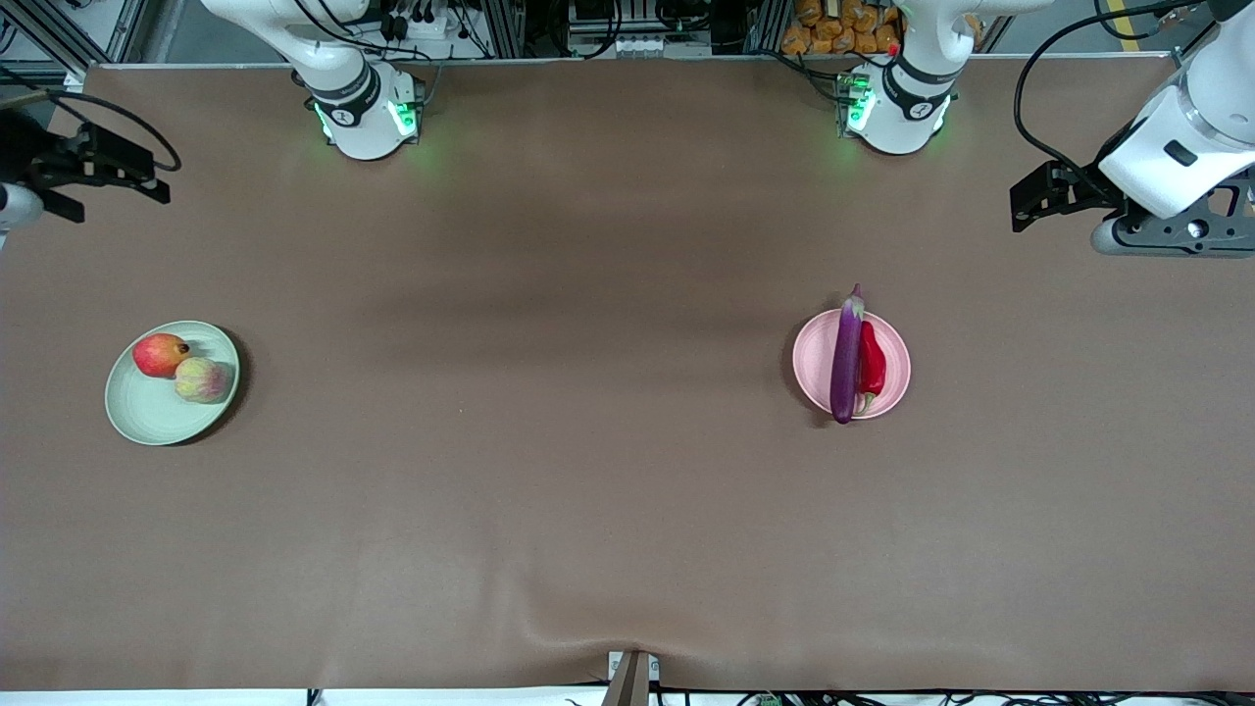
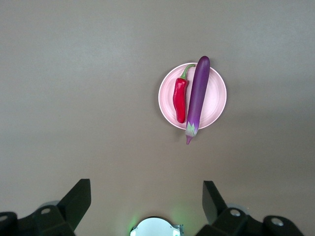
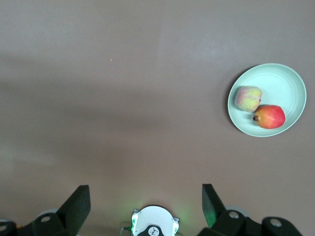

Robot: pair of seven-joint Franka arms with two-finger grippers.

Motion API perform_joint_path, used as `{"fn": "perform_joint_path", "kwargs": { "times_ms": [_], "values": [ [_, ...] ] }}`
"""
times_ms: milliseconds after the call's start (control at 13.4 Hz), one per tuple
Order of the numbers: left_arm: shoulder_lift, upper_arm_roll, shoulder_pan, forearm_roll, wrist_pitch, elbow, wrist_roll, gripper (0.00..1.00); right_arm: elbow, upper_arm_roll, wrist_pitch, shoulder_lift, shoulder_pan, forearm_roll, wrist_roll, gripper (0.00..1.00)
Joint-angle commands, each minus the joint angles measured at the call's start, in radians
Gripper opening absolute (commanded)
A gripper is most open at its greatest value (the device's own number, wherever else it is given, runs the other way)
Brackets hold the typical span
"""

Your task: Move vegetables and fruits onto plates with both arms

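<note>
Left gripper (image 2: 146,204) and right gripper (image 3: 146,204): jaws apart, raised over matte brown worktop (image 1: 588,441). Glossy eggplant (image 1: 846,358) lies at 9 o'clock of wrinkled chili (image 1: 871,368) on round pink plate (image 1: 812,365).

A robotics lab: aluminium framing (image 1: 59,34) and cables (image 1: 441,20) edge the table (image 1: 588,471).

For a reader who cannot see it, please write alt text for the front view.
A pale pink plate toward the left arm's end of a brown table holds a purple eggplant and a red chili pepper; a pale green plate toward the right arm's end holds two round fruits. The left arm waits while the right arm moves, the left hand and right hand empty.
</note>
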Motion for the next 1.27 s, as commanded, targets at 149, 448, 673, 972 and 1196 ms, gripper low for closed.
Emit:
{"fn": "perform_joint_path", "kwargs": {
  "times_ms": [149, 448, 673, 972, 1196],
  "values": [
    [0.013, -0.013, 0.014, -0.013, -0.026, 0.033, 0.015, 1.00, -0.055, -0.008, 0.048, -0.056, -0.014, -0.063, -0.004, 1.00],
    [0.008, -0.013, 0.012, -0.015, -0.026, 0.036, 0.011, 1.00, 0.021, -0.006, 0.039, -0.025, -0.031, -0.060, 0.002, 1.00],
    [0.008, -0.015, 0.011, -0.013, -0.026, 0.036, 0.015, 1.00, 0.013, -0.003, 0.015, -0.028, -0.031, -0.055, 0.158, 1.00],
    [0.005, -0.015, 0.009, -0.015, -0.026, 0.036, 0.015, 1.00, 0.019, -0.003, 0.018, -0.025, -0.034, -0.060, 0.191, 1.00],
    [0.008, -0.015, 0.005, -0.012, -0.026, 0.036, 0.005, 1.00, 0.024, 0.005, 0.023, -0.025, -0.028, -0.119, 0.191, 1.00]
  ]
}}
